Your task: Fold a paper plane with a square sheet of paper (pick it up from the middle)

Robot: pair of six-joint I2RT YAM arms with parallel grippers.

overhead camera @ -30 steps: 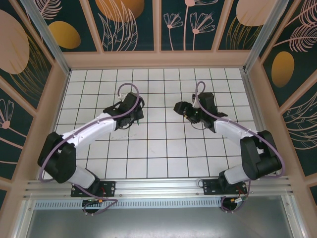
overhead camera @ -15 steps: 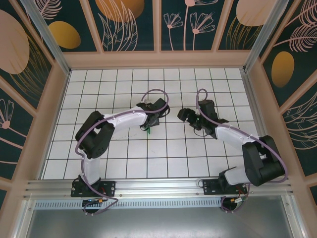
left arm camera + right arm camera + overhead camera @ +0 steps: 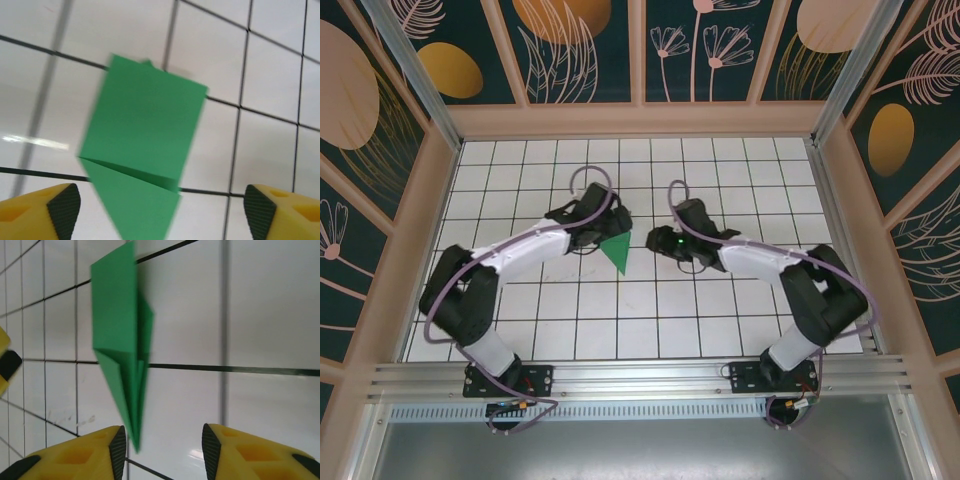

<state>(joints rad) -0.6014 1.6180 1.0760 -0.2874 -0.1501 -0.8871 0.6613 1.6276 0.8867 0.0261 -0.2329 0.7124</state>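
While agape, left claw (image 3: 161, 209) and right claw (image 3: 163, 450) flank the paper plane (image 3: 613, 253).

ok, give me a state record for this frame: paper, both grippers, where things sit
paper: green paper, folded into a pointed wedge, creases showing
location: on the table, between the two arms' grippers
left gripper: open, fingers wide apart on either side of the wedge's pointed end, clear of it
right gripper: open, wedge tip just ahead of its fingers, not gripped
fold stage: looks partly folded
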